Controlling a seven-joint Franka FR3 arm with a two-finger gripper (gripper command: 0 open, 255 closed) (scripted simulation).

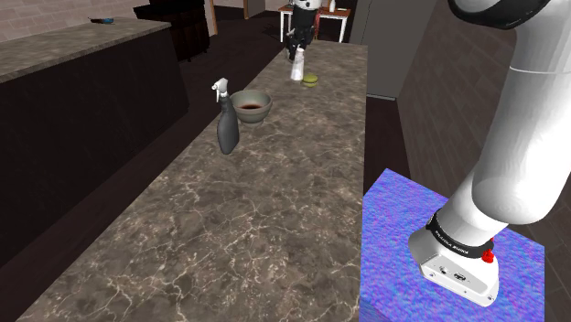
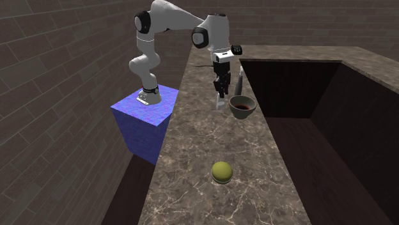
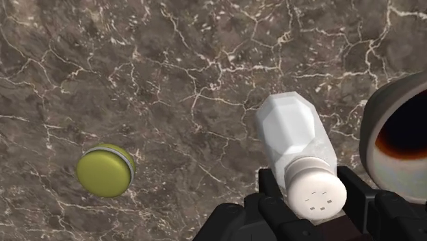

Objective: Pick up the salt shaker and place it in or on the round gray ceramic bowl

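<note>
My black gripper (image 3: pixel 313 190) is shut on the cap end of a white salt shaker (image 3: pixel 291 130), whose body hangs tilted below the fingers (image 3: pixel 271 189) over the marble counter. In the second exterior view the gripper (image 2: pixel 221 88) holds the shaker (image 2: pixel 223 103) just to the left of the round grey bowl (image 2: pixel 243 107), which has a dark brown inside. The bowl's rim (image 3: pixel 375 137) shows close beside the shaker. In the shoulder view the gripper (image 1: pixel 296 48) and shaker (image 1: pixel 296 69) are at the far end of the counter, beyond the bowl (image 1: pixel 250 106).
A grey spray bottle (image 1: pixel 226 120) (image 2: pixel 240 79) stands beside the bowl. An olive-green round lidded object (image 3: pixel 106 170) (image 2: pixel 222 171) (image 1: pixel 311 80) sits on the counter (image 1: pixel 274 210) away from the bowl. The blue stand (image 1: pixel 439 265) adjoins the counter; a drop lies past the counter's edge.
</note>
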